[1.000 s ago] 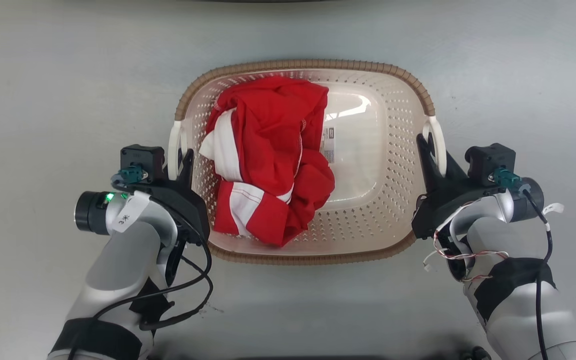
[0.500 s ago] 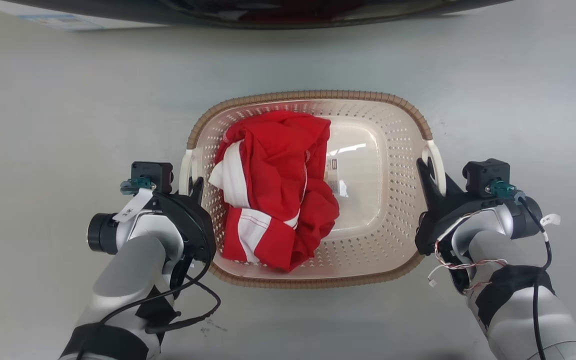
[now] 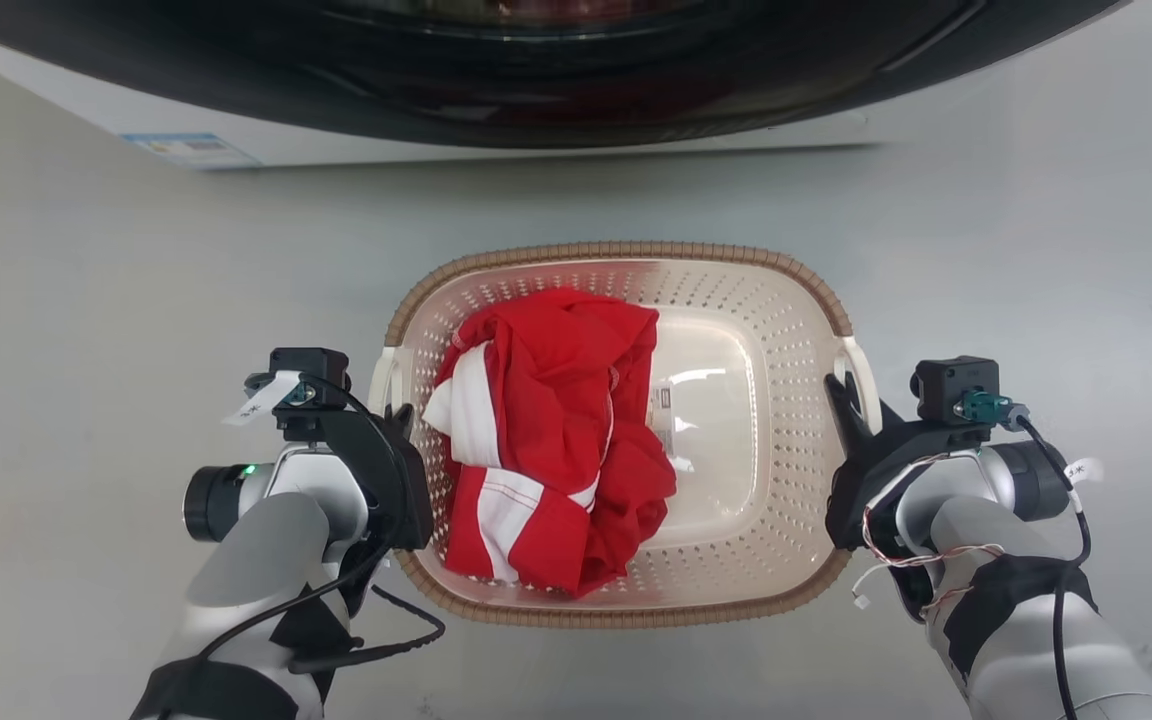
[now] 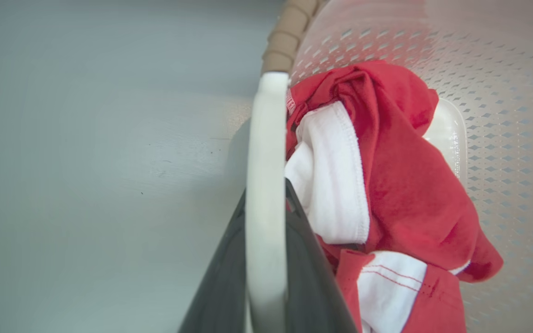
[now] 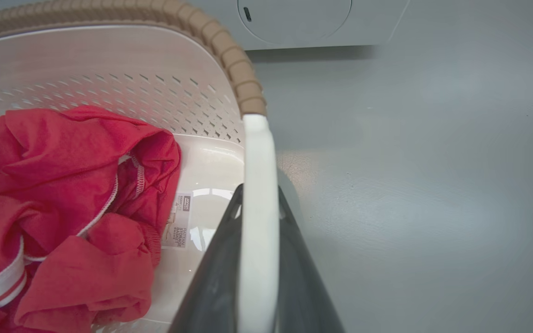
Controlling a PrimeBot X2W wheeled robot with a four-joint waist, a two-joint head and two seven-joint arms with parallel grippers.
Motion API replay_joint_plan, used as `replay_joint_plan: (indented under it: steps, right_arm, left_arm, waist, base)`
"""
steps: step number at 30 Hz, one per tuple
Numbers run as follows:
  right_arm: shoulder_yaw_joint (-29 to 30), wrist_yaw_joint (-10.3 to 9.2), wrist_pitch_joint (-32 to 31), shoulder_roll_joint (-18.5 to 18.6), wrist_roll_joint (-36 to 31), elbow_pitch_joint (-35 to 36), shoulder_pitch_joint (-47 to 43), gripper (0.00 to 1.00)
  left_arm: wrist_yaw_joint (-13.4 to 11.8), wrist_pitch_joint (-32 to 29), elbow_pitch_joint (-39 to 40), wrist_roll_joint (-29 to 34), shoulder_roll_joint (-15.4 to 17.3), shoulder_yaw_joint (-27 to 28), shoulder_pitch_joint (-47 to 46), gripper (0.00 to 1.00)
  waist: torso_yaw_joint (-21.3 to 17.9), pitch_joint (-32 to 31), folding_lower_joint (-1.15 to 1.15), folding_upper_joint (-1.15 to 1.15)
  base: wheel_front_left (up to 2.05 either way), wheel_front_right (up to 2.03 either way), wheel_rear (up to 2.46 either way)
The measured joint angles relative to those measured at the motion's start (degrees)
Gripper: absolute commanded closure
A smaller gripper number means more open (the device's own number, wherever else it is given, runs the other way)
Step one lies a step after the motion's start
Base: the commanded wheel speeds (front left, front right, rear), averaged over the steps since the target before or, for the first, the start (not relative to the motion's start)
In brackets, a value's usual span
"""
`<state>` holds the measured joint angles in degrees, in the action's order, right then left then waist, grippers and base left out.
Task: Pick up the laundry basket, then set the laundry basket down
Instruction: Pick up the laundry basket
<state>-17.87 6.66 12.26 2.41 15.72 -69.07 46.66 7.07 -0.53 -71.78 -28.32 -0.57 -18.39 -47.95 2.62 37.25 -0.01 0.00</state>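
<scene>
Laundry basket [image 3: 626, 248] sits centre to lower-middle of head view, over grey floor [image 3: 136, 300]; resting or lifted, can't tell. Red-and-white garment [image 3: 546, 450] is bunched in the frame-left half of the basket; the bottom is bare at right, w/ a label. Left claw [image 3: 394, 405] is clenched on the white left handle [image 4: 266, 208] — one dark finger each side of the bar. Right claw [image 3: 848, 392] is likewise grasping the right handle [image 5: 258, 208]. Washer [image 3: 536, 60] runs across top of frame, apart from the basket's far rim.

In the basket [image 3: 626, 250], clothes [image 3: 546, 440] lie in the left half. My left gripper [image 3: 396, 415] straddles the basket's left handle [image 3: 383, 375], my right gripper [image 3: 841, 388] its right handle [image 3: 864, 372]. The washer [image 3: 536, 60] stands beyond the basket.
</scene>
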Motion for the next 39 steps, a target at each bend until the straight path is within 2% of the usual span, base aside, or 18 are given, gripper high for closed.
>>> replay_joint_plan:
  steps: [12, 26, 39]
  right_arm:
    - [-0.26, 0.49, -2.78, -0.68, 2.0, -2.71, -2.56, 1.0]
    - [-0.74, 0.93, -8.08, -1.15, 3.71, -3.99, -7.05, 1.0]
    - [-1.72, 1.18, -12.41, -1.37, 5.99, -4.49, -11.48, 1.0]
  left_arm:
    - [0.49, -5.25, -1.05, -3.04, -0.29, 0.43, 2.77, 1.0]
    - [0.51, -12.01, -1.53, -6.67, -0.32, -1.26, 7.75, 1.0]
    - [0.51, -16.57, -1.71, -9.85, -0.3, -2.71, 12.37, 1.0]
  waist:
    - [-0.01, -8.11, 0.0, 0.0]
    - [-0.36, -19.1, 0.0, 0.0]
    - [-0.75, -26.75, 0.0, 0.0]
  base:
    - [0.0, 0.0, 0.0]
    - [0.0, 0.0, 0.0]
    - [0.0, 0.0, 0.0]
